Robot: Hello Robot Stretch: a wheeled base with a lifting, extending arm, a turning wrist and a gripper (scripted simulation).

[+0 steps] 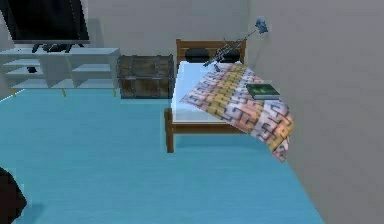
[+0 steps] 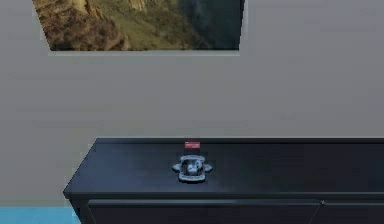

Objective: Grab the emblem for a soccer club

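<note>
In the forward view, a dark rounded shape (image 1: 10, 195) sits at the bottom left corner. Above it, against the far wall, a white shelf unit (image 1: 70, 68) carries a dark television (image 1: 45, 22). Just beside the shelf unit's right end stands a brown slatted crate (image 1: 145, 76), and close to the crate's right is a wooden-framed bed (image 1: 170, 130). A broad stretch of blue floor (image 1: 100, 160) runs from the bottom edge up to this row of furniture. It narrows toward the right, where it passes between the bed's foot and the grey side wall (image 1: 330, 100). A patchwork quilt (image 1: 245, 105) lies across the bed and hangs over its near right corner toward the floor, with a dark green book (image 1: 263, 91) lying on it. A thin-armed lamp (image 1: 258, 26) leans over the head of the bed. The arm side view gives what lies out to the side. A landscape painting (image 2: 140, 22) hangs high on a grey wall, and a long black worktop (image 2: 120, 165) stands under it, with its left corner in view and its right end running off the picture. A sliver of blue floor shows at the bottom left. Near the worktop's middle lies a small grey rounded thing (image 2: 193, 168), with a small red thing (image 2: 193, 146) just behind it. Its shape is too small to settle whether it is the emblem. The state of the end effector cannot be told.
</note>
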